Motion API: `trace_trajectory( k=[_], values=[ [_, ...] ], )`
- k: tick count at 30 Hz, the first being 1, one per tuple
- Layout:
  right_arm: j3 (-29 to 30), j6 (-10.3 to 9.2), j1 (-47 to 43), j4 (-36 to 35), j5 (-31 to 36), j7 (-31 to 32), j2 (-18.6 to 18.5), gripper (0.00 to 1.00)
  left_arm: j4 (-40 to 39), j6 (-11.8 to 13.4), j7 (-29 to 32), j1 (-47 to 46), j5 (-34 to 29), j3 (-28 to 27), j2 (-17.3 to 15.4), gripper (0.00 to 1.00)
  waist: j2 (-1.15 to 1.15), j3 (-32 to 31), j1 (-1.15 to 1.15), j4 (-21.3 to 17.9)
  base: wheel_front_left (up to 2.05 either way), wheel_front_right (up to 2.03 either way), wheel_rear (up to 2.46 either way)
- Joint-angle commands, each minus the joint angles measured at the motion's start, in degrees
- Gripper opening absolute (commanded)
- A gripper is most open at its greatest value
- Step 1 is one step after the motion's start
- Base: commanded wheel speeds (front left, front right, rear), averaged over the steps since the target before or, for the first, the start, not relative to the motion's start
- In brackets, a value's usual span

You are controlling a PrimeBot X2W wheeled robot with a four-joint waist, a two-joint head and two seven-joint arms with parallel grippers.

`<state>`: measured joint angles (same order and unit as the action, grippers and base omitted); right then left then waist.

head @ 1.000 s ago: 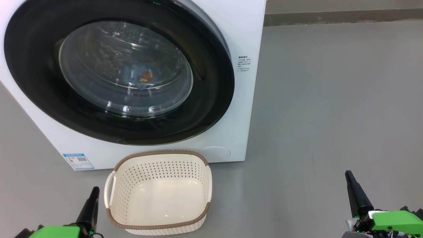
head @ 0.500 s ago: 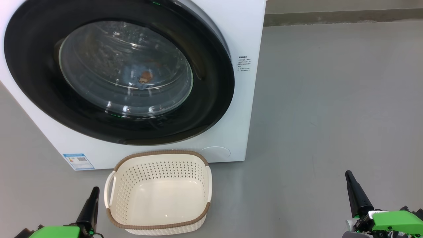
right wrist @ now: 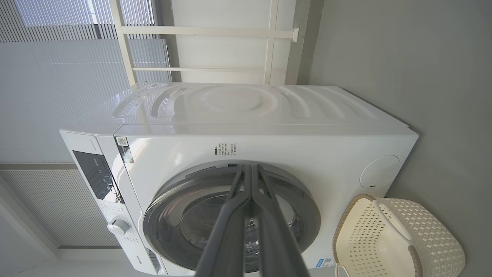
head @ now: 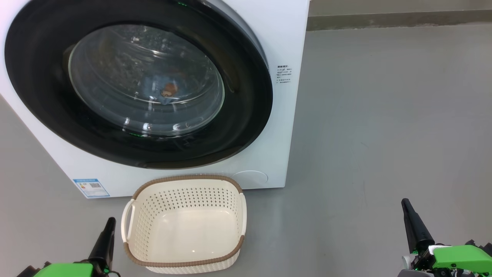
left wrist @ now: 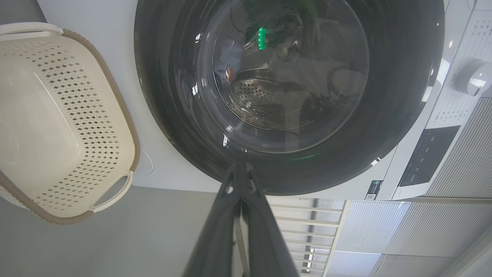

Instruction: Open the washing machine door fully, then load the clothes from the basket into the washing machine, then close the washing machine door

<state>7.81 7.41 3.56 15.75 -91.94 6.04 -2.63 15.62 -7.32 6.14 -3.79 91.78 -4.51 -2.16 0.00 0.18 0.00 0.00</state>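
The washing machine [head: 286, 46] [right wrist: 269, 111] stands before me with its door [head: 246, 123] [left wrist: 403, 77] [right wrist: 311, 215] shut flat against the front. Through the glass I see light-blue clothes [head: 166, 91] with a brown bear print lying in the drum. The cream basket [head: 184, 225] [left wrist: 57, 115] [right wrist: 399, 238] sits on the floor in front of the machine with nothing in it. My left gripper [head: 110, 221] [left wrist: 239, 165] is shut and holds nothing, low at the basket's left. My right gripper [head: 404, 201] [right wrist: 250, 167] is shut on nothing, far right over bare floor.
Grey floor [head: 384, 115] stretches to the right of the machine up to a wall base [head: 399, 19]. A blue label [head: 91, 187] marks the machine's lower left corner. The control panel and dial [left wrist: 472, 77] [right wrist: 117, 227] sit along the machine's top.
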Motion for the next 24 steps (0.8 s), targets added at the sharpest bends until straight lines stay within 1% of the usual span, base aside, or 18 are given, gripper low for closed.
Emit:
trace_trajectory(
  k=[1,24],
  values=[
    [-1.29,0.08,2.62,-1.73,-0.23,0.44,-0.25,0.0,-1.59,-0.17,0.39,-2.4,0.35,-2.05,-0.73,0.0,0.0,0.0,0.0,0.0,0.0,0.0,0.0],
    [-1.3,0.08,2.62,-1.73,-0.24,0.44,-0.25,0.0,-1.59,-0.17,0.39,-2.4,0.34,-2.06,-0.73,0.0,0.0,0.0,0.0,0.0,0.0,0.0,0.0]
  ],
)
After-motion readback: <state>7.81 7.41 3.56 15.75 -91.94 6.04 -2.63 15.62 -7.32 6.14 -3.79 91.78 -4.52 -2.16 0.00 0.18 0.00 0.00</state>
